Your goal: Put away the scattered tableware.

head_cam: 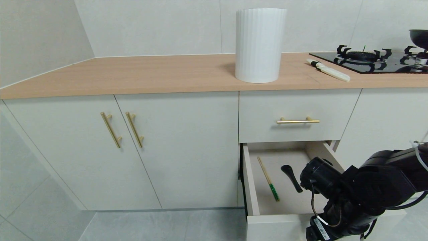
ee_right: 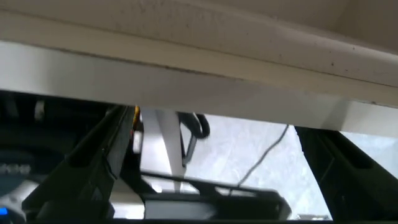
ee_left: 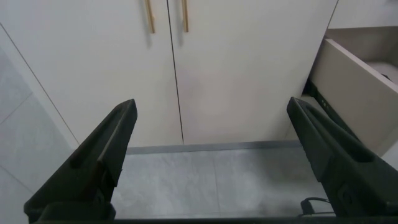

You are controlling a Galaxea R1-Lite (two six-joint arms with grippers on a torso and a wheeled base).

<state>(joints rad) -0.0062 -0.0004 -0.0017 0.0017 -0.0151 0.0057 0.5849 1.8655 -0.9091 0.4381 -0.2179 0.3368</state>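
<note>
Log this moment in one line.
drawer open | chopsticks, black spoon inside | knife on countertop | right gripper open at drawer | left gripper open

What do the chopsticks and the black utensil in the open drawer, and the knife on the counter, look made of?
The pale chopsticks with green ends look like wood or bamboo: matte tan shafts, painted tips. The black long-handled utensil looks plastic: smooth, slight sheen. The cream knife on the countertop seems plastic or ceramic; can't tell.
</note>
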